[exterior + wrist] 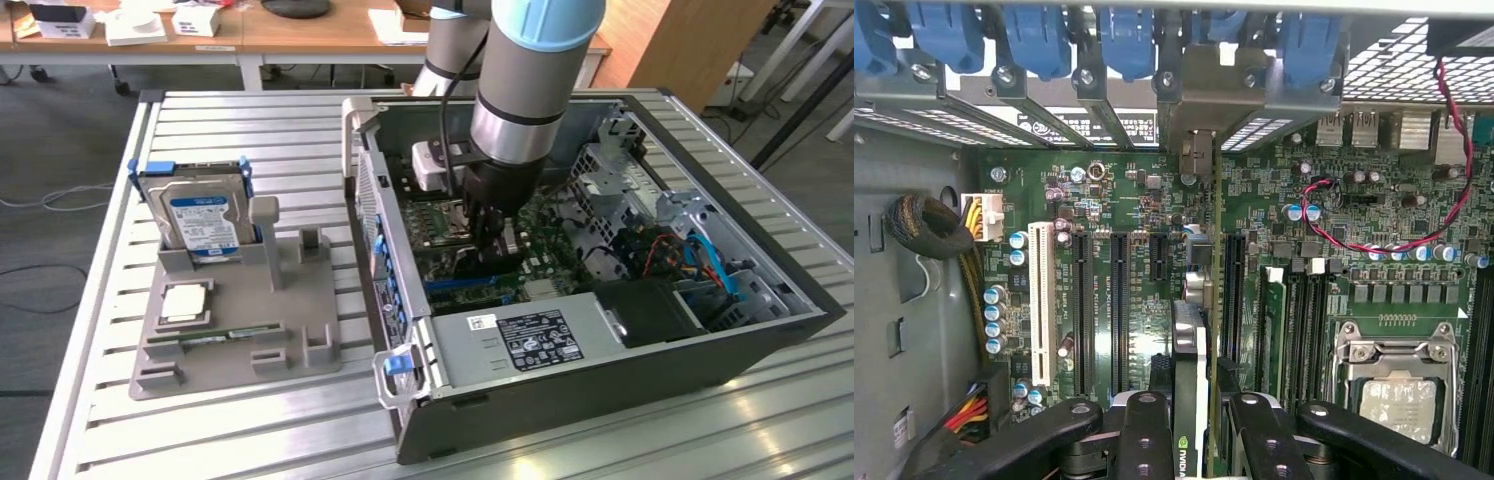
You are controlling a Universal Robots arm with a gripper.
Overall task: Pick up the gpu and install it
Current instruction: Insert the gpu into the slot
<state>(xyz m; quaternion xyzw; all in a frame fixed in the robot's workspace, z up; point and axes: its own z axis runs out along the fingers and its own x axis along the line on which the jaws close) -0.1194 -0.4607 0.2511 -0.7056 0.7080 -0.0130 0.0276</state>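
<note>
Wrist view: jaws pinching the gpu (1190,345) edge-on, fingers (1144,425) on either flat face, logo side showing between them. The card sits directly in the jaws, not off to a side, so what matters is card vs slot.

Its long axis runs straight away from the jaws toward the case's rear wall, parallel to the black slots (1119,300) on the board (1144,190). Its bracket (1204,95) looks to be up against the rear openings, under the blue clips (1124,35). Can't tell if it's seated there.

The card lies between two visible black slots, one either side. Any slot beneath it is hidden by the card itself, so I can't confirm edge-to-slot alignment or whether the contacts are touching. My read: over the target slot, low, not confirmed pushed in.

Exterior view: arm (527,90) points down into the open case (601,385), which lies on its side on the table (267,440). The jaws are low over the board near the case middle. A fixture (227,320) to the exterior view's left holds the drive (200,220), well apart from the card.
</note>
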